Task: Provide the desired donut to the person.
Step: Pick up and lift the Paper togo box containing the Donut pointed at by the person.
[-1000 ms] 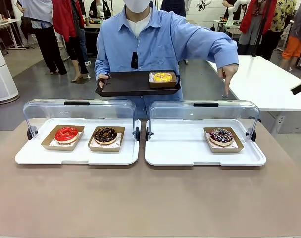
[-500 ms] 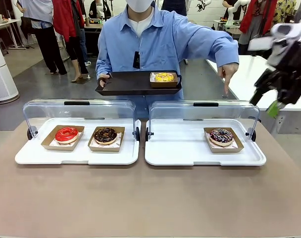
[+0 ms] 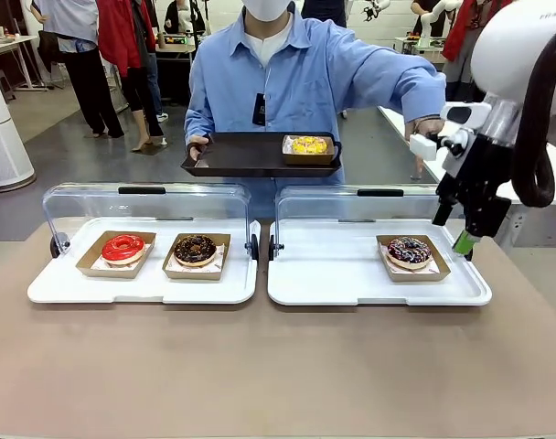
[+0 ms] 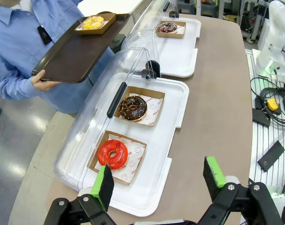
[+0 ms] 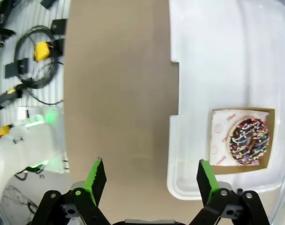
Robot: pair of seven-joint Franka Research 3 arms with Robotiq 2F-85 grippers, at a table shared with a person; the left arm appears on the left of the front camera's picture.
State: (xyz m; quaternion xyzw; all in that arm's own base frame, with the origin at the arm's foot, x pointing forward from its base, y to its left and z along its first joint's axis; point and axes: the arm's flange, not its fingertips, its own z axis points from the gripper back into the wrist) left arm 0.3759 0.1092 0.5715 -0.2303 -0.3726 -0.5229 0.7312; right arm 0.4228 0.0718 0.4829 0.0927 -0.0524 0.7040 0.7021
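Brown tabletop [image 3: 260, 366] runs across to the person [image 3: 287, 82] at the far edge, with a busy workshop behind. Two white trays sit side by side on it, clear lids tipped back. The left tray [image 3: 68, 288] carries a red donut [image 3: 122, 247] at its left end and a chocolate donut [image 3: 195, 249] nearer its right end, each in a cardboard boat. The right tray [image 3: 324, 274] carries one sprinkled donut [image 3: 409, 251] near its right end.

The person holds a dark serving tray [image 3: 241, 154] with a yellow donut [image 3: 307, 144] at its right end. Their other arm reaches out over the right tray, so the sprinkled donut is most likely the one you are asked for.

Your right gripper [image 3: 450, 231] hangs above the right edge of the right tray, just beside the sprinkled donut. Its fingers are spread wide with nothing between them. In its wrist view the donut lies off to one side, not between the fingers, so you are not lined up yet.

Your left gripper [image 4: 159, 176] is also spread and empty, high above the table's left end.

Count the task as barely begun: nothing is grasped. You have yet to centre over the boat, come down, close on it, lift, carry it to the serving tray and let go.
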